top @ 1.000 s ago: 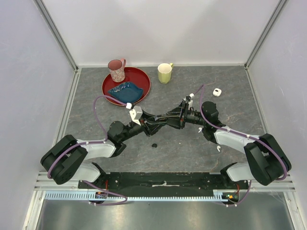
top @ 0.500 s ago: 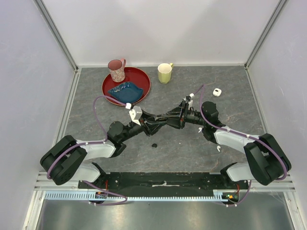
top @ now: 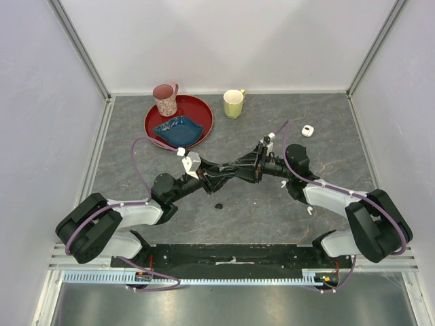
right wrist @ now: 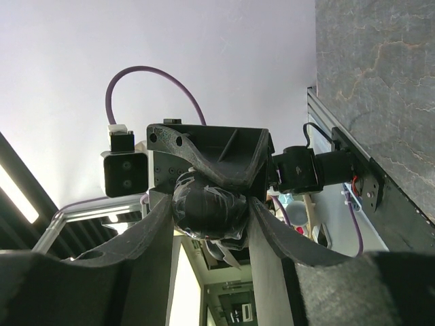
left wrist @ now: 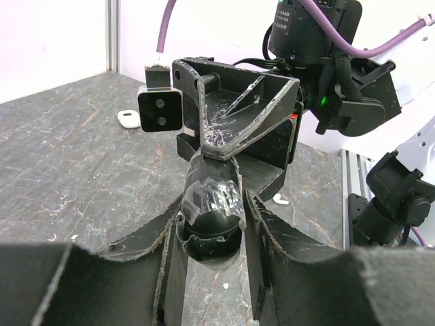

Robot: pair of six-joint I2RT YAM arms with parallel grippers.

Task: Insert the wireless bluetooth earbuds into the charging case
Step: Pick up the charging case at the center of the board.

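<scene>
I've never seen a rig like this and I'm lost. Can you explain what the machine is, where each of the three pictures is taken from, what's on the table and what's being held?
These are two robot arms bolted at the near edge of a grey table. Each ends in a two-finger gripper. One picture looks down from above. The other two come from a camera on each wrist, so each shows its own fingers up close. In the middle, the left gripper and the right gripper meet, both closed on one small dark thing, with clear tape on their fingertips. On the table are a pink mug at the back edge of a red plate, a blue dish on that plate, a yellow mug, a small white charging case at far right, a tiny white piece, perhaps an earbud, and a tiny black bit.
</scene>
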